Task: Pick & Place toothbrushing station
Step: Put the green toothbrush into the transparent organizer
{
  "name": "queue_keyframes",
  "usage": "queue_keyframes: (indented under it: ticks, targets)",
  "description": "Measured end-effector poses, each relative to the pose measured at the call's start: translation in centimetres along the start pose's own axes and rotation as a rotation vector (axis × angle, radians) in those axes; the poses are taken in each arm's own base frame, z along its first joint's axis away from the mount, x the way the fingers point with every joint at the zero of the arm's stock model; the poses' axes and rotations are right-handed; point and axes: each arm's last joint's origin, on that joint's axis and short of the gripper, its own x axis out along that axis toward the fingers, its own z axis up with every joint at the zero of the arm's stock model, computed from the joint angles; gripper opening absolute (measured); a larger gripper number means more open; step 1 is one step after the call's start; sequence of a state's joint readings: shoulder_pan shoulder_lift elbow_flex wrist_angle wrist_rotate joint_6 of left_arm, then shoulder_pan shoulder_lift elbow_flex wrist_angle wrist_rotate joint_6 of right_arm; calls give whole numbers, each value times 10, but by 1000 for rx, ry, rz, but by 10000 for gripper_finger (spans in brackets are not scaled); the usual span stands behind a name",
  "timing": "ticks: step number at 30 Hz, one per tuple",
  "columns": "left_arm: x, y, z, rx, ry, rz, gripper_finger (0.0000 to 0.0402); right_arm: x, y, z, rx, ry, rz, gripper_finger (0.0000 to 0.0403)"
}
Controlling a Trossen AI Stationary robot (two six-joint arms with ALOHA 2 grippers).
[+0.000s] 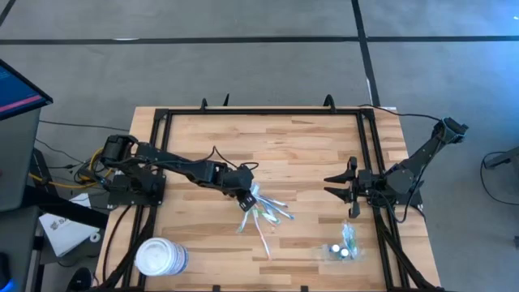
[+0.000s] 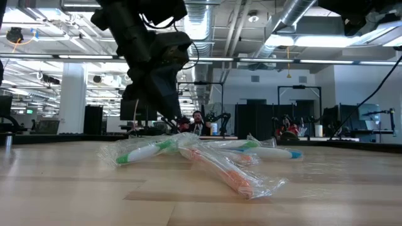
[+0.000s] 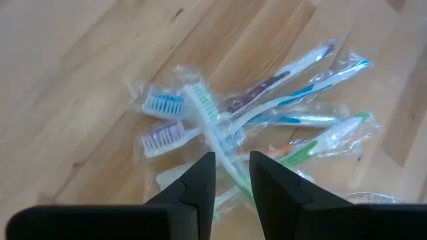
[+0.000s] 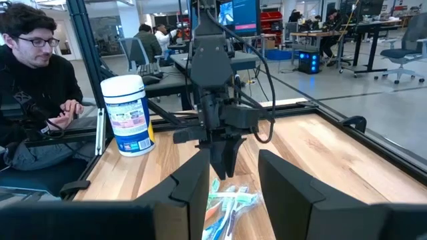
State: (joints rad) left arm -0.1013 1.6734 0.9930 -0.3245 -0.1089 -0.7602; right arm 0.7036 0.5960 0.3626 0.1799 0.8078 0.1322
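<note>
**Left gripper over the toothbrush pile, holder off to the side**

We see the left gripper (image 1: pixel 248 195) down at the middle of the wooden surface (image 1: pixel 300 142), right over a loose pile of wrapped toothbrushes (image 1: pixel 266 212). In its wrist view its fingers (image 3: pixel 200 183) stand a little apart, with a white toothbrush handle (image 3: pixel 220 150) running into the narrow gap; we cannot tell whether it is gripped or merely lying between them. The right gripper (image 1: pixel 340 187) waits near the right side of the surface, fingers spread and holding nothing. The toothbrushing station (image 1: pixel 341 246), a small clear holder, sits on the surface toward the near right corner, just in front of the right gripper and well apart from the toothbrushes. A white tub (image 1: pixel 159 257) lies near the near left corner.
</note>
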Motion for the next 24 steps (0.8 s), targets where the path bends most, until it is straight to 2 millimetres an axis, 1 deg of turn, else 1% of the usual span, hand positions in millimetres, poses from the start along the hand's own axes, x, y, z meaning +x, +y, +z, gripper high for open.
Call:
queue_keyframes:
  ticks: [3,7,14,21,24]
  targets:
    - [2,4,-4,-14,12,12,88,0,0,0,0,0,0,120]
    - [7,3,-7,-31,-32,-35,88,0,0,0,0,0,0,120]
    - [12,10,-15,-47,-21,-26,88,0,0,0,0,0,0,120]
    - [16,8,-19,-54,-40,-56,88,0,0,0,-1,0,0,120]
    - [25,5,-22,-45,-34,-59,88,0,0,0,-1,0,0,120]
